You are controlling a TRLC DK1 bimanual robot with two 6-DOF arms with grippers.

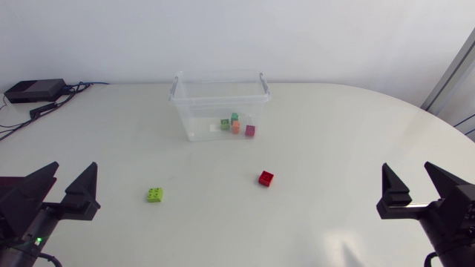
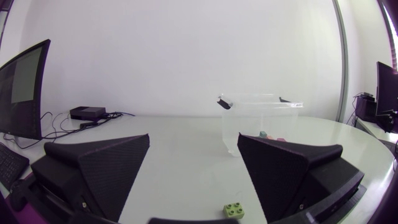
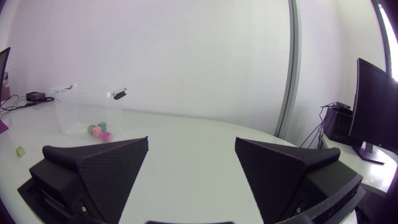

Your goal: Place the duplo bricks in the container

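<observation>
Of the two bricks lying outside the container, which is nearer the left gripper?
The small lime-green duplo brick, lying on the white table just ahead of the open left gripper. The small red duplo brick sits farther off, near the table's middle.

Bare white tabletop (image 1: 334, 148) lies all round the lime-green duplo brick (image 1: 155, 195) and the red duplo brick (image 1: 266, 178), which sit well apart. Beyond them the open-topped clear plastic container (image 1: 194, 119) stands upright, its walls blocking sideways passage.
</observation>
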